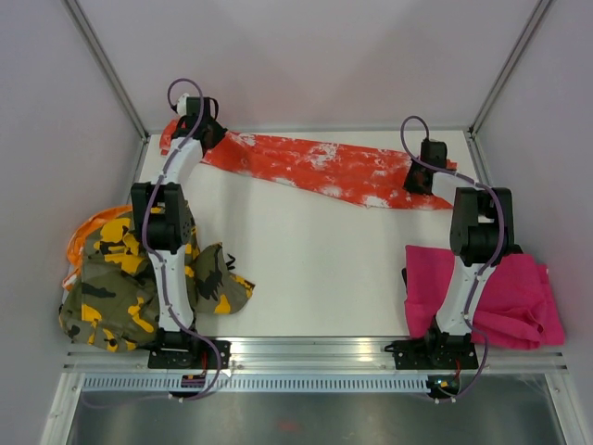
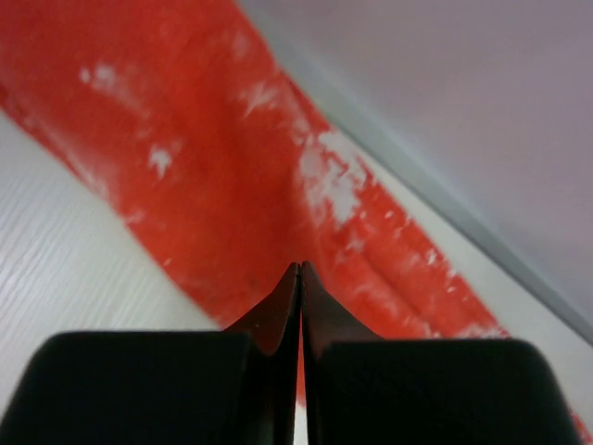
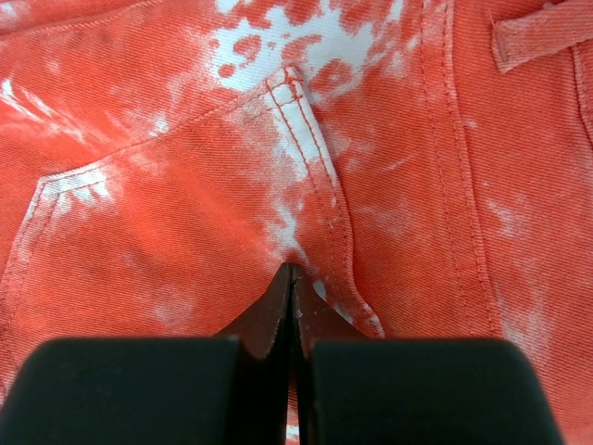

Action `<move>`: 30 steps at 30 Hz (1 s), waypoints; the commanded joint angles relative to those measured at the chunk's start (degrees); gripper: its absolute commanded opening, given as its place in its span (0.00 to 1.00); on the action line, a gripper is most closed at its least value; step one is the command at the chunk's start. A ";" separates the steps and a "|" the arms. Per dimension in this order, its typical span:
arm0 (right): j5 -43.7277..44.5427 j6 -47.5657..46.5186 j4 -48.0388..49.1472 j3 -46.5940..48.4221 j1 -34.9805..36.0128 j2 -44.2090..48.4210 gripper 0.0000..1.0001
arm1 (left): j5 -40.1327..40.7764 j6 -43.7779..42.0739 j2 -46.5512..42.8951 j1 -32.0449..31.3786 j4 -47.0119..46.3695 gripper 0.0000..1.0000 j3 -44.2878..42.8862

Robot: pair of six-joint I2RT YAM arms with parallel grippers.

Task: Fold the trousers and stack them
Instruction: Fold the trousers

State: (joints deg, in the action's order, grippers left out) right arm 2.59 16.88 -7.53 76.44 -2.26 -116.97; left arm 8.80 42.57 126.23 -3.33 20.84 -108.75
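The orange trousers [image 1: 315, 167] lie stretched along the far edge of the table [image 1: 315, 269], with the left gripper [image 1: 202, 137] pinching their left end and the right gripper [image 1: 422, 180] pinching the waist end. For a clean fold, the left end should be lowered to the table, pulled taut, while the right end is held down. Only the right wrist view shows the pinch sitting at a pocket [image 3: 176, 232] corner; only the top view shows the camouflage pair [image 1: 111, 297] and pink pair [image 1: 519, 297] at the near corners.
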 commanded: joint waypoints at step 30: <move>10.94 -2.20 -1.61 -5.26 -1.60 4.83 0.00 | 12.12 34.78 5.95 0.87 27.32 0.02 3.89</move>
State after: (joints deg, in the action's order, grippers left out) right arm 7.92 16.88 -9.02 71.99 -2.52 -111.90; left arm 16.10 75.18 133.51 -2.74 37.74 -107.85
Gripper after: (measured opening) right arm 0.003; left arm 0.025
